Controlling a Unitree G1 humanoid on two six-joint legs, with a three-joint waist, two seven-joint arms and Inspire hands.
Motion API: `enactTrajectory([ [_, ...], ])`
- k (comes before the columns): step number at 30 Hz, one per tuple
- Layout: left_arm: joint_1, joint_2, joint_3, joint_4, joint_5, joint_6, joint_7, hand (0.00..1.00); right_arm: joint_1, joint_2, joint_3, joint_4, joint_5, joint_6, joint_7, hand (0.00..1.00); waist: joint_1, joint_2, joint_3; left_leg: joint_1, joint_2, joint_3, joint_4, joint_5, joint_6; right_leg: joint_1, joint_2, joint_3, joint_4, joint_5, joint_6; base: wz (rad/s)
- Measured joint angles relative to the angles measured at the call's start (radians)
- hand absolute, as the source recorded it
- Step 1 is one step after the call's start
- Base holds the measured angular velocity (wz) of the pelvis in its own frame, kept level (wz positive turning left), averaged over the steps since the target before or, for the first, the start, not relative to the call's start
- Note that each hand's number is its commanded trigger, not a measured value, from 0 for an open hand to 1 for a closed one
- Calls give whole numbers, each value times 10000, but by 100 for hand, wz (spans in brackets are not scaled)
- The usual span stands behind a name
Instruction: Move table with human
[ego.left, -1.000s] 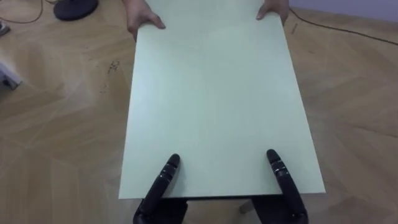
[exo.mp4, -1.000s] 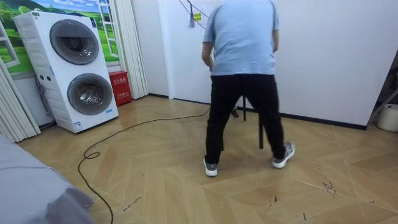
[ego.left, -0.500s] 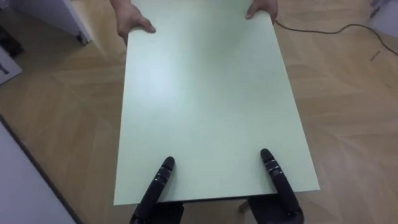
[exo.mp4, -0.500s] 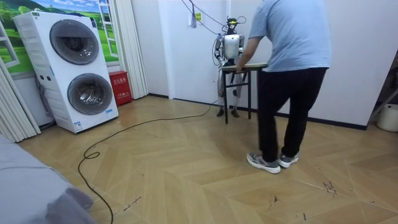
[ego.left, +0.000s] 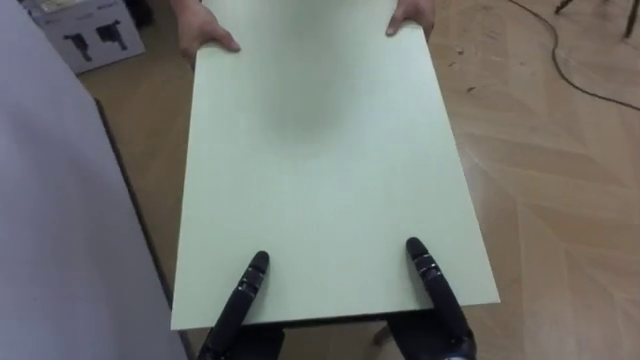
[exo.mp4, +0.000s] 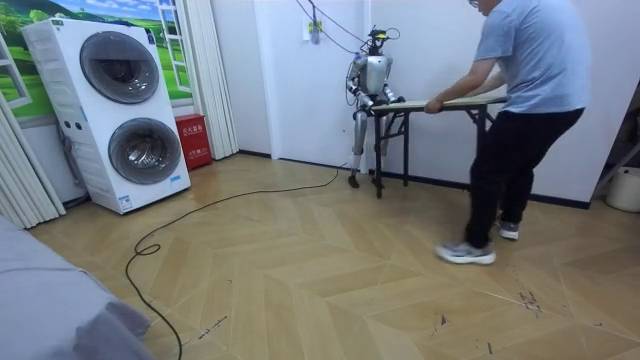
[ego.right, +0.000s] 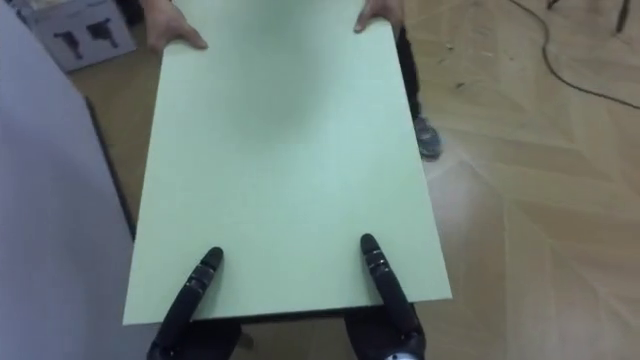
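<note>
Since most of each hand's fingers are tucked beneath the near edge of the table, I cannot tell whether they are spread or clasped. What shows is one dark digit per hand, laid straight along the pale green top and pointing toward the far end. The left hand sits at the near left of the top and the right hand at the near right. The two are well apart, with bare surface between them.

At the far end, a person's two hands grip the corners, one on the left and one on the right, with fingers over the edge. The table hangs between the two pairs of hands, its long sides running away from the robot. A shoe shows on the floor just beside its right side.

Close along the left runs a pale wall with a dark strip at its foot. A cardboard box stands at the far left. On the right is a wooden herringbone floor, with a dark cable crossing it at the far right.

In the room view the robot stands against the white far wall, at the table's end on the room view's left. The person, in a light blue shirt and dark trousers, leans over the end on the right. Two stacked washing machines stand at the room view's left.
</note>
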Motion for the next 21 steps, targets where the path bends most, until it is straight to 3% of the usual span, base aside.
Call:
enactTrajectory([
  [3, -12, 44, 113, -38, 1, 0, -40, 100, -100, 2, 101, 15, 24, -1, -13, 100, 202, 0, -1, -66, -92, -296, 26, 14, -29, 53, 46, 18, 27, 11, -41, 30],
  [6, -79, 75, 215, -37, -18, -17, -23, 100, -265, 12, 241, 129, 39, -36, -3, 100, 160, 99, -20, -126, -212, -853, 13, 209, -86, 104, 139, -127, 43, 93, -176, 53],
  [8, -390, 187, 153, -36, -14, -6, 87, 100, -336, 18, 238, 128, 197, -150, 27, 100, -104, 251, -38, -159, -364, -1509, -457, 723, -222, 23, 374, -360, -1, 263, -463, 104],
  [9, -451, 184, 145, -36, 1, -5, 113, 100, -360, 18, 217, 128, 242, -155, 32, 100, -149, 253, -40, -150, -385, -1453, -682, 871, -278, 42, 358, -494, -88, 289, -497, 111],
  [10, -525, 169, 144, -33, 11, 2, 131, 100, -437, 13, 171, 134, 260, -139, 31, 100, -451, 236, -51, -162, -355, -824, -1230, 1233, -695, 247, 284, -894, -429, 316, -521, 139],
  [11, -644, 76, 143, 3, 30, 87, 208, 100, -470, 22, 40, 139, 216, -115, 33, 100, -945, 192, -38, -238, -142, 651, -1548, 1287, -1492, 395, -60, -1574, -736, 373, -453, 146],
  [12, -712, 7, 154, 81, 81, 100, 214, 100, -506, 55, -46, 197, 161, -79, 46, 100, -1059, 199, -29, -435, 166, 1871, -839, 690, -1238, 381, -126, -1836, -697, 354, -423, 111],
  [13, -711, -40, 249, 185, 96, 88, 210, 100, -636, 203, -71, 407, 98, -1, 46, 100, -1101, 211, -22, -599, 1187, 3524, 986, -678, -605, 390, -72, -2144, -516, 323, -420, 44],
  [14, -701, 3, 280, 199, -33, 89, 211, 100, -657, 262, -57, 429, 10, 40, 32, 100, -1083, 268, -15, -585, 2258, 4080, 2340, -1723, -804, 341, 42, -2347, -70, 77, -395, 27],
  [15, -701, -103, 373, 217, -31, 143, 211, 100, -659, 281, -68, 420, -8, 68, -9, 100, -1094, 326, -2, -625, 2631, 4049, 2826, -2103, -960, 272, 66, -2390, 308, -187, -319, 42],
  [16, -739, -464, 502, 265, 294, 180, 377, 100, -648, 321, -180, 392, -21, 94, -89, 100, -1142, 456, 42, -795, 2533, 3531, 3032, -2490, -703, 101, 72, -2416, 997, -667, -135, 78],
  [17, -878, -569, 574, 273, 612, 264, 588, 100, -595, 440, -322, 360, -95, 92, -104, 100, -1328, 298, -1, -802, 2132, 3284, 2727, -2363, -450, -89, -81, -2284, 1109, -838, 2, 82],
  [19, -997, -663, 527, 269, 630, 313, 686, 100, -587, 373, -460, 208, -148, 104, -157, 100, -1342, 198, -63, -707, 1652, 3222, 2007, -1935, -271, -208, -349, -2110, 1025, -766, 121, 52],
  [20, -1017, -696, 473, 266, 621, 317, 687, 100, -584, 235, -467, 111, -137, 103, -173, 100, -1302, 197, -65, -584, 1460, 3240, 1645, -1706, -207, -220, -491, -2181, 987, -651, 183, 27],
  [21, -1016, -704, 461, 267, 621, 330, 687, 100, -568, 197, -465, 89, -135, 101, -174, 100, -1255, 203, -67, -547, 1422, 3227, 1522, -1641, -194, -201, -519, -2206, 993, -593, 194, 14],
])
